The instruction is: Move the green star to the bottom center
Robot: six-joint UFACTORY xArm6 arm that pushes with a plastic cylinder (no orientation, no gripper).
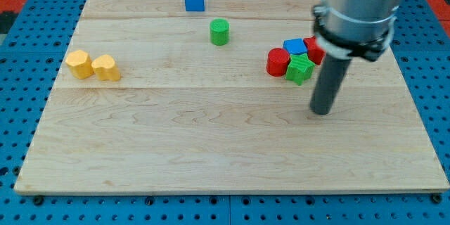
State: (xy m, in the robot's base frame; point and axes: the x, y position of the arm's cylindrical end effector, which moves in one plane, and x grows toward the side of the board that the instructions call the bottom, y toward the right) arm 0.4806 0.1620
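Where red cylinder (278, 62) touches green star (300, 69), blue cube (295, 46) behind

The xArm6 arm (362, 3) descends from the worktop's top-right corner, its grey cylindrical body ringed by a black collar. The dark rod (329, 84) hangs near-vertical beneath it, my tip (320, 112) meeting the board toward the right edge.
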